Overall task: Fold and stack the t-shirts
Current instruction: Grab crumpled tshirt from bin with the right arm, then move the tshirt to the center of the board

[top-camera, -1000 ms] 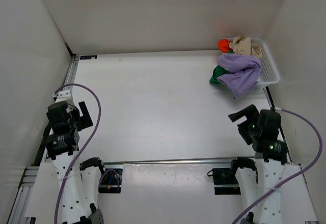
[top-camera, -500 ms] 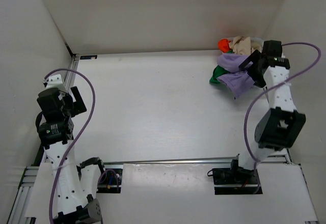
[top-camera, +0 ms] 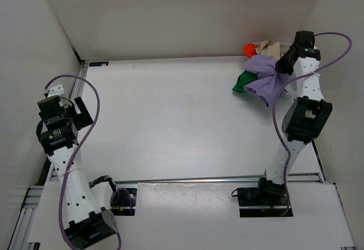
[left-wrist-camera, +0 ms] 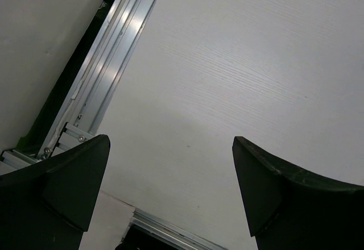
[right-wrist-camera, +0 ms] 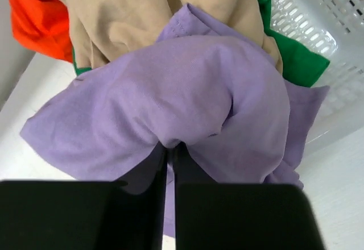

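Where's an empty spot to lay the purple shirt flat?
The big bare middle of the table, between the left end effector and the shirt pile. The far right corner is crowded: basket, shirts, and the right end effector pinching the purple shirt.

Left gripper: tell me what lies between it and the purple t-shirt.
Only bare white table, as the top view shows. The left gripper hangs open at the left; the right gripper pinches the purple t-shirt far right.
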Controlling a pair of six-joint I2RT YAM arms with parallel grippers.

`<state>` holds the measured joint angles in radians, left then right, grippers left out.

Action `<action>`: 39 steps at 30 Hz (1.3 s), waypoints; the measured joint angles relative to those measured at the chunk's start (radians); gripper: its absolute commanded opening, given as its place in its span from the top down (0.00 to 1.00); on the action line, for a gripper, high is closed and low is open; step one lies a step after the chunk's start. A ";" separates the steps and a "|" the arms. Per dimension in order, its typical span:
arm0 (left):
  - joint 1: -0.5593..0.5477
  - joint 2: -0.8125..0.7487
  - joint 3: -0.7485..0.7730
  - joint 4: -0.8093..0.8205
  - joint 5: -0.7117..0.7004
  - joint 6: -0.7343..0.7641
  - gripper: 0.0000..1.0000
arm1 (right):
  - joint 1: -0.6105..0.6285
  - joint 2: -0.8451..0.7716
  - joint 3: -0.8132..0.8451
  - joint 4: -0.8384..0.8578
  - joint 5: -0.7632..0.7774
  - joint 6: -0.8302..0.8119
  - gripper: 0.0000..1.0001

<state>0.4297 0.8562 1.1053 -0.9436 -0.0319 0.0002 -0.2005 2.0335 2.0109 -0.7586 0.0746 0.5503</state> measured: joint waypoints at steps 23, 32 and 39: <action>-0.082 -0.107 -0.039 -0.021 0.142 0.000 0.00 | 0.456 -0.926 -0.122 0.279 -0.038 -0.092 1.00; -0.122 -0.053 -0.039 -0.021 0.156 0.000 0.00 | 0.636 -0.656 -0.179 0.368 -0.327 0.091 0.23; -0.159 0.036 -0.039 -0.021 0.163 0.000 0.00 | 0.571 -0.116 0.116 0.089 -0.272 0.041 0.00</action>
<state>0.2710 0.8921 1.0668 -0.9646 0.1310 0.0002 0.3706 1.9175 2.1265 -0.6701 -0.1978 0.5915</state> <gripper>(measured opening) 0.998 0.995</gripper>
